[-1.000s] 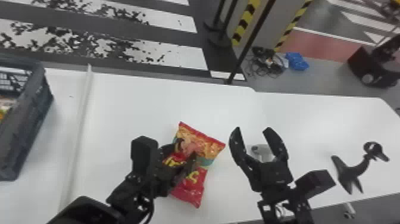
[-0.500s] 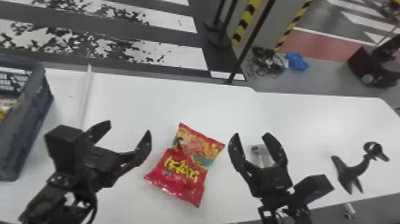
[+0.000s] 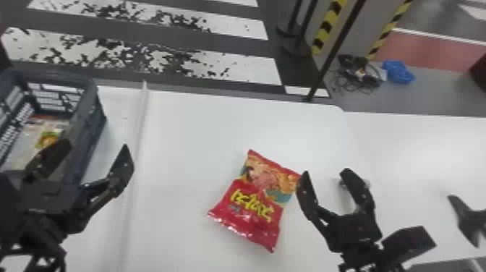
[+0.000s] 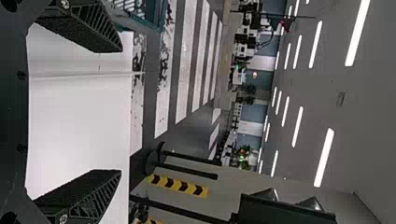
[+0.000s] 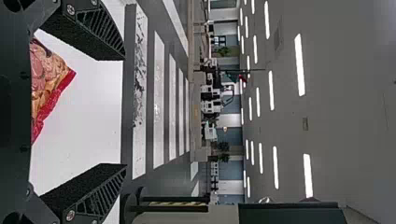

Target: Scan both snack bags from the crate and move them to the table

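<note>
Two black, flat-fingered units: left gripper (image 3: 95,145) and right gripper (image 3: 326,172), fingers of each spread apart. Right one is near a glossy, crinkled red snack bag (image 3: 253,213) with yellow lettering, on the smooth white table (image 3: 188,144); farther right, a black tapering object (image 3: 466,217), identity unclear. A thin raised white strip (image 3: 139,119) runs between bag and dark blue-grey, lattice-walled plastic crate (image 3: 85,119). Inside the crate: pale glossy packet (image 3: 48,138), partly behind left gripper. Beyond the table: slim black pole (image 3: 336,47), tangled black cables (image 3: 358,76), crumpled blue bundle (image 3: 397,72).
</note>
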{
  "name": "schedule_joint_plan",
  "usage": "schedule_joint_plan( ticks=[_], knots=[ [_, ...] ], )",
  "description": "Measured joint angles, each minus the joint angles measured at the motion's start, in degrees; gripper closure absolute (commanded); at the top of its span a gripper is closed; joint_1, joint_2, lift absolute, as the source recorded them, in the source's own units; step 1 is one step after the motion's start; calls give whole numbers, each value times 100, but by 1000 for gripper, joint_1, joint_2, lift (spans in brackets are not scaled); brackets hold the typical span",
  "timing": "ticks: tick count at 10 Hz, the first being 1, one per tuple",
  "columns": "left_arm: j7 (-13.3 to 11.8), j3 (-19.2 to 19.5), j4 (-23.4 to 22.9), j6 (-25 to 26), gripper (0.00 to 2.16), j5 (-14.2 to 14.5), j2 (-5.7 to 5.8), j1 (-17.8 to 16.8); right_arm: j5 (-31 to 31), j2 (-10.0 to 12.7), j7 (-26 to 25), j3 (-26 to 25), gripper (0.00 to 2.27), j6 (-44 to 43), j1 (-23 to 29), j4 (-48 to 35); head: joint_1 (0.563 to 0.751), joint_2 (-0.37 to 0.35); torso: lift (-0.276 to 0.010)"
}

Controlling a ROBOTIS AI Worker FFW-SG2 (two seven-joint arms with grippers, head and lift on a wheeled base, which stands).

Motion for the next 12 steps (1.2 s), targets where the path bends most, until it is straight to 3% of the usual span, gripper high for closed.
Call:
schedule_joint_plan(
  ticks=[3, 5, 9, 12],
  knots=[
    [25, 478, -57, -478, 70, 134, -5, 440, 487, -54, 173, 198, 117, -51, 233, -90, 695, -49, -87],
    [42, 646, 2, -588, 70, 251, -9, 526, 945, -155, 170, 474, 117, 79, 427, -163, 695, 44, -87],
    [50, 758, 289, -736, 70, 368, -42, 533, 2068, -317, 133, 1029, 120, 429, 383, 222, 695, 164, -87],
    [-27, 783, 309, -759, 70, 456, -17, 515, 2936, -479, -548, 1374, 120, 706, 269, 528, 695, 179, -87]
  ],
)
